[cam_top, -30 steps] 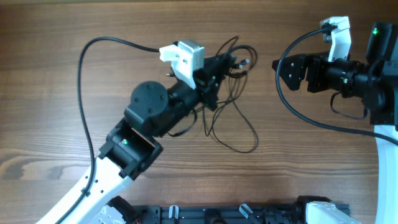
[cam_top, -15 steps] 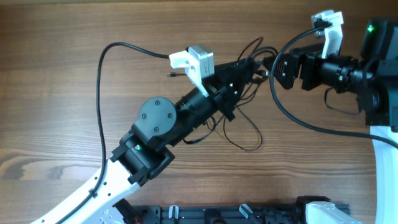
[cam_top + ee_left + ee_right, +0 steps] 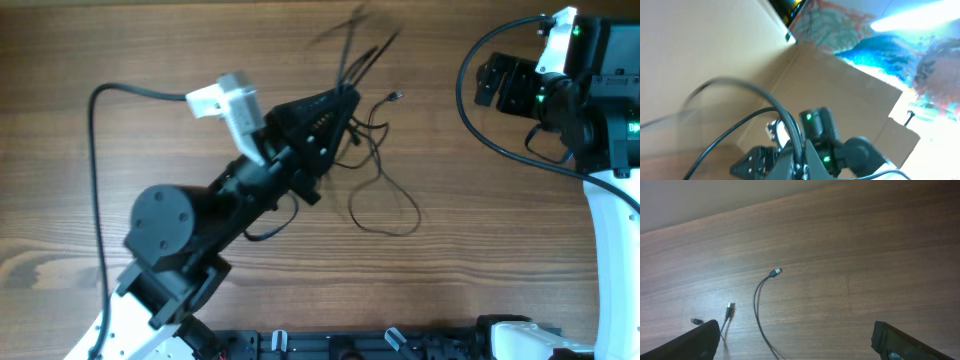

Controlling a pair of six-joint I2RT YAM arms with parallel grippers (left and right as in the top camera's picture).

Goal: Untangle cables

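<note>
1. Left gripper (image 3: 343,100) is pressed together, and we see it pinching several strands of the cables (image 3: 385,200) above the middle of the table (image 3: 80,40), toward its far edge.
2. From the closed jaws we see thin black strands fan up toward the top edge of the overhead view. They are blurred there, so we cannot count them.
3. We see the other strands drop from the gripper to the wood on its right and end in a loose loop lying flat. One small plug (image 3: 397,96) sits just right of the gripper, apart from that loop.
4. In the left wrist view we see dark strands rise from the bottom middle, where the jaws meet, and arc away to the left against a cardboard wall (image 3: 715,50). Beyond them we make out the right arm (image 3: 825,142) with green lights.
5. We find the right gripper (image 3: 487,82) spread wide and holding nothing, at the table's right side and well apart from the cables.
6. In the right wrist view its two fingers (image 3: 697,340) stand at the lower corners with bare wood between them. We count three plug ends (image 3: 775,272) on the wood: one on a curved strand left of the middle, two nearer the left-hand finger. None of them touches a finger.
</note>
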